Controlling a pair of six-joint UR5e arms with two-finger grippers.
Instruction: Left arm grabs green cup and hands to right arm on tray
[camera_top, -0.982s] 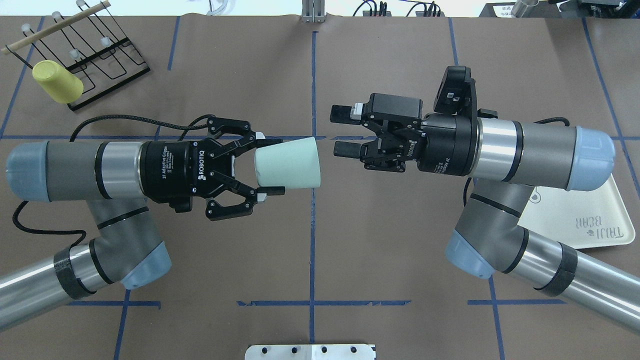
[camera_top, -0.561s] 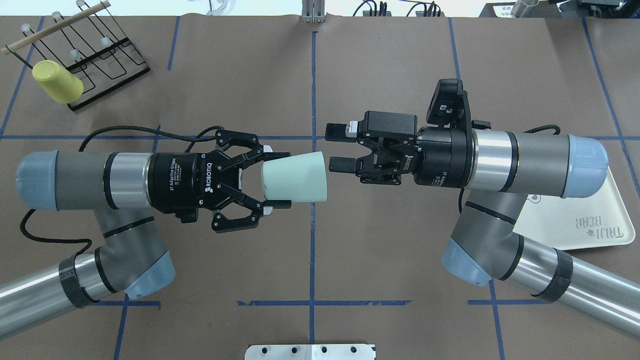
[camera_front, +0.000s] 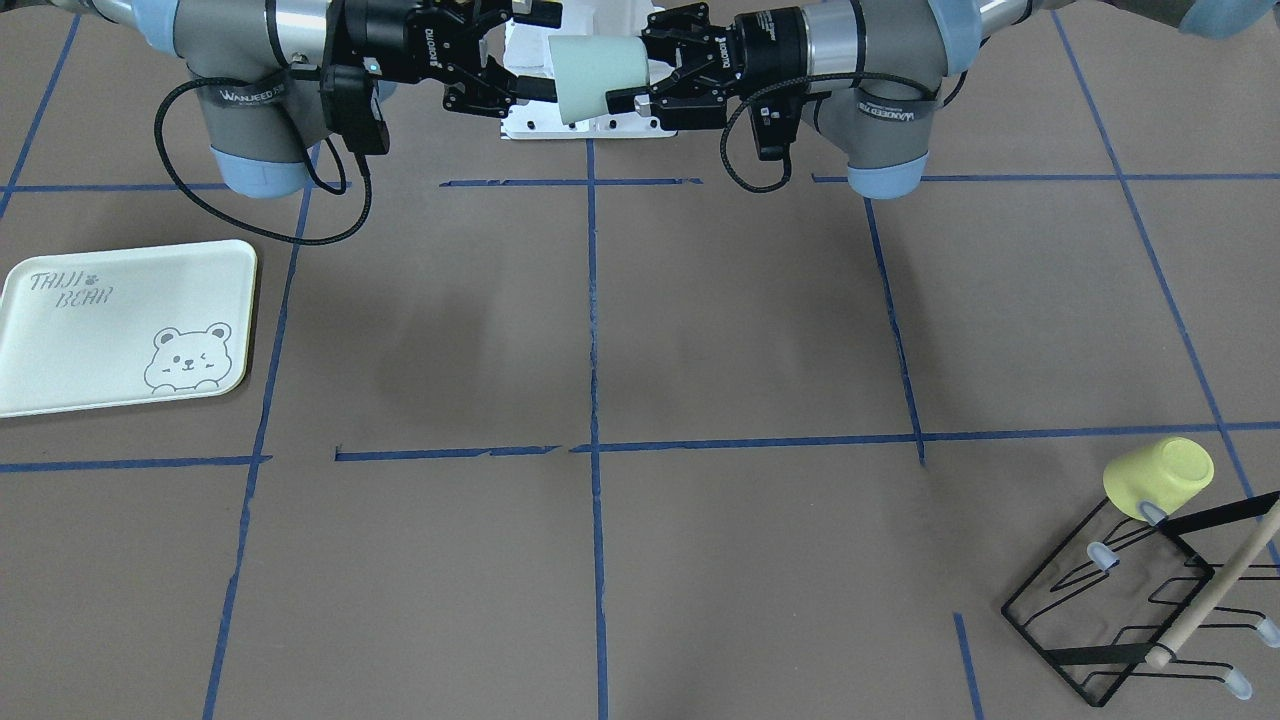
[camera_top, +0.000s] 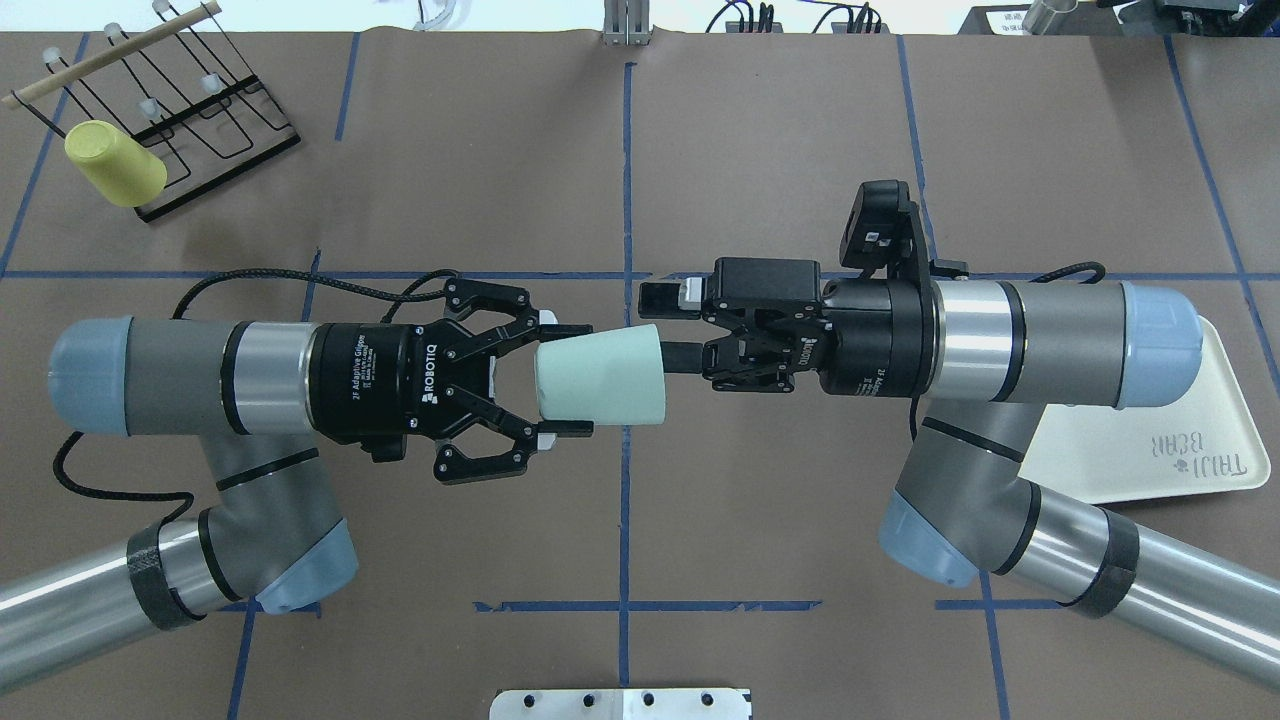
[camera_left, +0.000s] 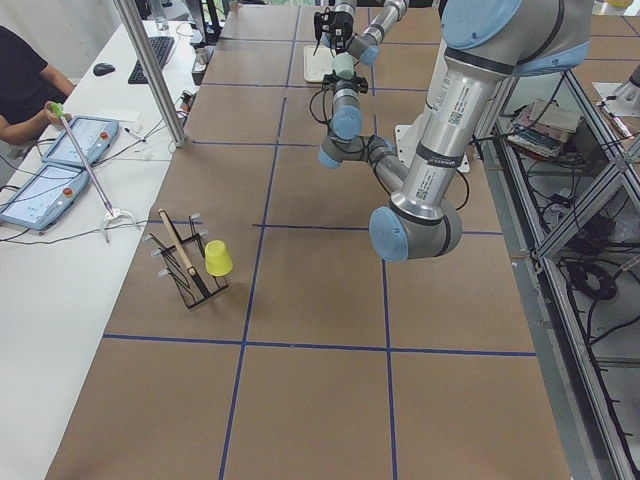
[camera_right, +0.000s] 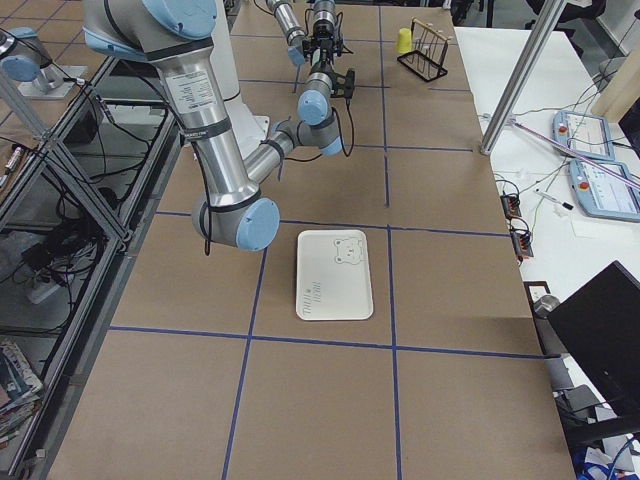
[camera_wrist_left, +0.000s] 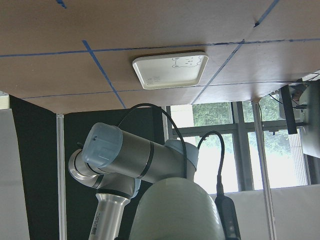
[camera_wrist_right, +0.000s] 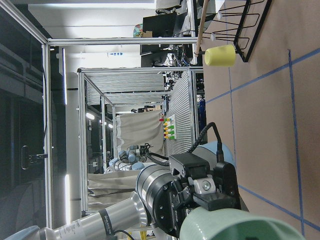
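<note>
**A:** Where is the green cup (camera_top: 600, 375)?

**B:** It is held sideways in mid-air over the middle of the table (camera_top: 760, 150), well apart from the tray (camera_top: 1200, 440). The left gripper (camera_top: 582, 378) clamps the cup's closed end from both sides.

**A:** And the right gripper (camera_top: 660, 326)?

**B:** Its fingers are spread apart at the cup's open rim. One is outside the rim and the other at the mouth, possibly just inside it. The tray lies flat on the robot's right.
</note>
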